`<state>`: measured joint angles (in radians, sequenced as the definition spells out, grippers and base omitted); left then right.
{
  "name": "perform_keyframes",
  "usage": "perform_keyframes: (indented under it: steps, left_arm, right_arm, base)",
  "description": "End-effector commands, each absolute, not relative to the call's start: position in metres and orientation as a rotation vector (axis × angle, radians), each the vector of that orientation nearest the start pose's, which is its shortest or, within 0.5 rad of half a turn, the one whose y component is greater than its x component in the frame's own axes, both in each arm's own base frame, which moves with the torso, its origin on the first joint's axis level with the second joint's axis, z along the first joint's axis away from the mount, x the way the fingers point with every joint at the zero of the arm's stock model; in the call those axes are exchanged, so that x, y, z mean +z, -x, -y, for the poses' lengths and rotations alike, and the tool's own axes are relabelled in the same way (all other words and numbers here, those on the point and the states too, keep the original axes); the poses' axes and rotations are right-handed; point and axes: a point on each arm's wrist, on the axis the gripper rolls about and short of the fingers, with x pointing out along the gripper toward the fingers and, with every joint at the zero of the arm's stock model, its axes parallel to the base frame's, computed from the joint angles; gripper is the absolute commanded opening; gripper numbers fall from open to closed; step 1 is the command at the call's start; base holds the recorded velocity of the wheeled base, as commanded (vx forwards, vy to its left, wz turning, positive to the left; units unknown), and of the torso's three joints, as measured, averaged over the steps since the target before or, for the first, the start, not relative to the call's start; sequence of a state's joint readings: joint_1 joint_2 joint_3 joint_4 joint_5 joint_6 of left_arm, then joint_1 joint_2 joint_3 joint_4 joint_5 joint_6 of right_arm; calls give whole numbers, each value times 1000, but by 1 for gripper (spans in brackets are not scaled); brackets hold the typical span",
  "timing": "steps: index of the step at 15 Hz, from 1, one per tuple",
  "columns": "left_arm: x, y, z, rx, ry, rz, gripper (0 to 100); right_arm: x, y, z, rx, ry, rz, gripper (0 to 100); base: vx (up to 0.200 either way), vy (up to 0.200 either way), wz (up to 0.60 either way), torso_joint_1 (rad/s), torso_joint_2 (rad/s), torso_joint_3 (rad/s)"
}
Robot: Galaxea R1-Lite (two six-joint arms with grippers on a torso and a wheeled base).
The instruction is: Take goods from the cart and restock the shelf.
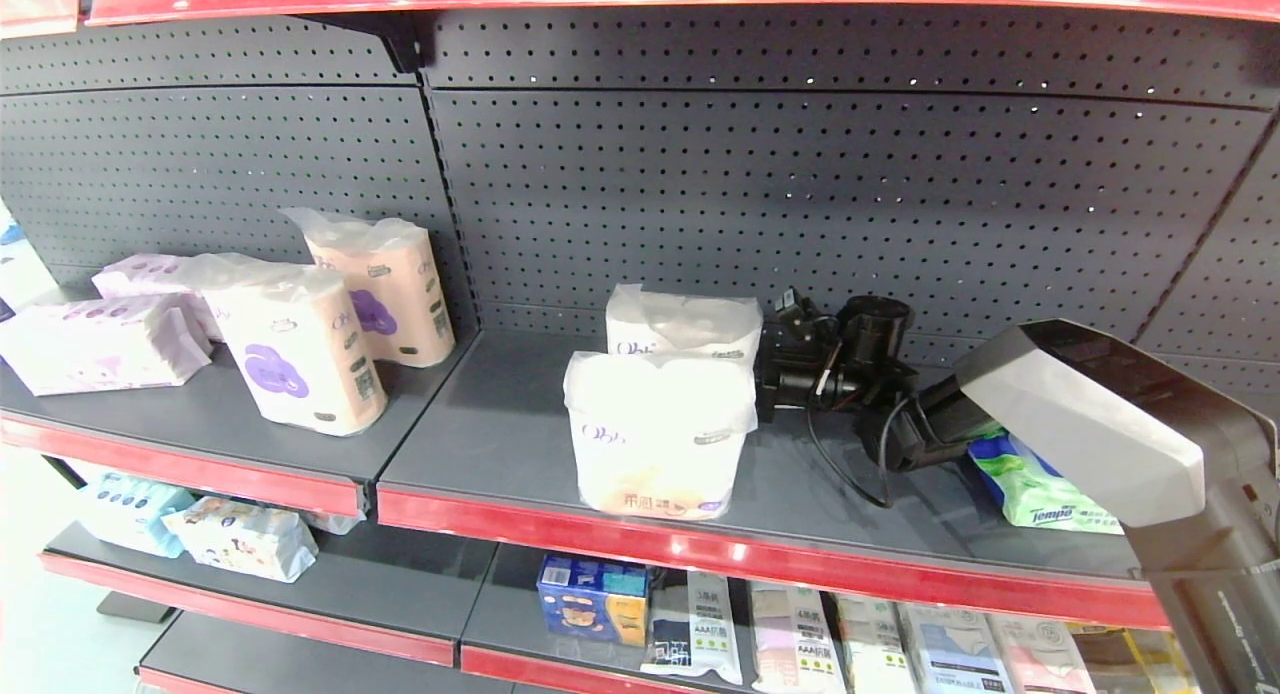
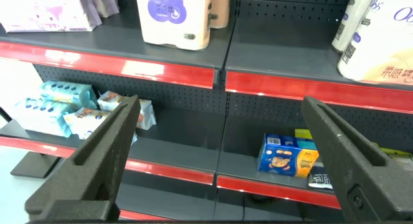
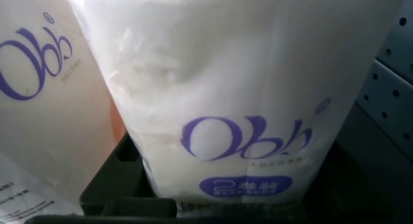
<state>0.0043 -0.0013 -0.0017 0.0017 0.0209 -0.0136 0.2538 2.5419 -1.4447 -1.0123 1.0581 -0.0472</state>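
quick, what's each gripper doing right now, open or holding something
left gripper: open, holding nothing
right gripper: up against the rear tissue pack, grip cannot be told

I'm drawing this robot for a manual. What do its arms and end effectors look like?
The right arm has a boxy forearm shell, light grey on its face, dark at the edges. Its wrist is black with cylindrical parts, and thin black cables loop beneath. The right end effector is black. The left end effector has two dark, matte, wedge-shaped fingers.
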Motion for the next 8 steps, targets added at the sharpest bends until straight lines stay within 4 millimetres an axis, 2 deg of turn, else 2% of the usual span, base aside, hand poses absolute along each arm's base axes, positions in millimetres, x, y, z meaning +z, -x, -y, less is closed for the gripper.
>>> perform_keyframes:
  steps: [1,2,8]
  left_arm:
    - [76,23,0,26,14,0,100]
    - [76,23,0,26,14,0,100]
    - [76,23,0,26,14,0,100]
  right_arm:
    - [41,-465,-141,1315,5,-52,0]
    - [40,-465,-141,1314,4,-54,100]
    - [42,-465,-137,1302,7,-48,100]
  base:
    - [0,0,0,0,0,0]
    - [0,0,0,0,0,0]
    - [0,0,0,0,0,0]
